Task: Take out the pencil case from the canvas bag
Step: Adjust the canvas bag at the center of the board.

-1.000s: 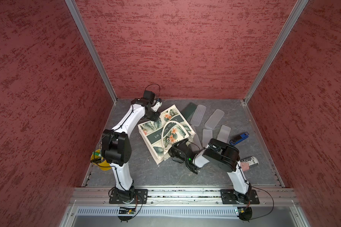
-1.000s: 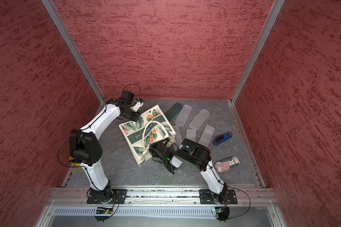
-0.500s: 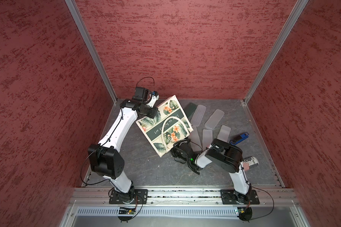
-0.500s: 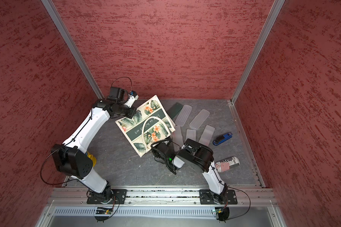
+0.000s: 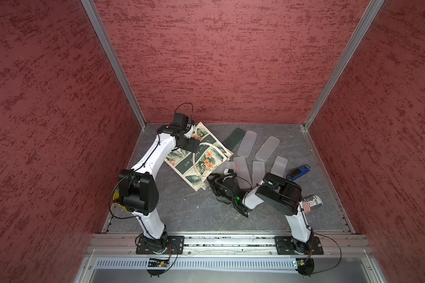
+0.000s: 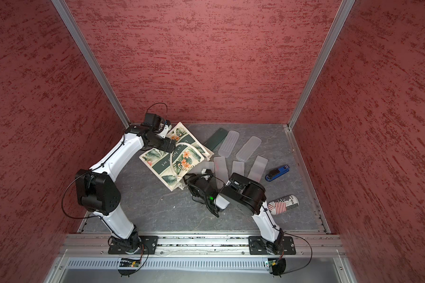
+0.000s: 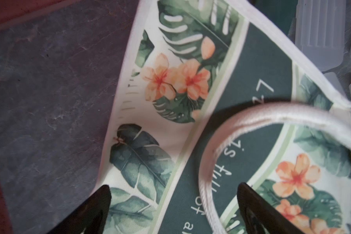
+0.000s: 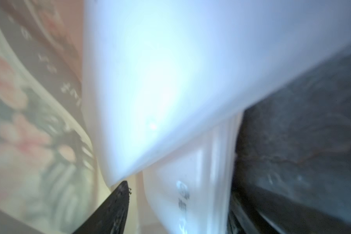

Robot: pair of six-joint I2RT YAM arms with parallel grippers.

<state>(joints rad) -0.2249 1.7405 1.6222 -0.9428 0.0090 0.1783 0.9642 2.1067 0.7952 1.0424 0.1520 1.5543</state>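
The canvas bag [image 5: 199, 156] [image 6: 174, 156] lies on its broad printed side at the back left of the floor. My left gripper [image 7: 175, 202] hovers open just over the print, one white rope handle [image 7: 209, 182] running between its fingers; both top views show it above the bag's far half [image 5: 193, 146] [image 6: 169, 147]. At the bag's near right corner, my right gripper [image 5: 212, 177] [image 8: 180, 206] points at the mouth. A frosted pencil case [image 8: 190, 192] lies between its fingers, and a gap shows beside one fingertip [image 8: 117, 200]. The bag's inside is hidden.
Several frosted cases [image 5: 267, 148] and a dark green one [image 5: 233, 139] lie spread to the right of the bag. Further right are a blue stapler [image 5: 299, 172] and a printed roll [image 5: 312, 202]. Red walls enclose the floor on three sides.
My left gripper, shut on the bag's far edge and holding it tilted up half a second ago, has opened, and the bag lies flatter. My right arm has stayed at the bag's mouth.
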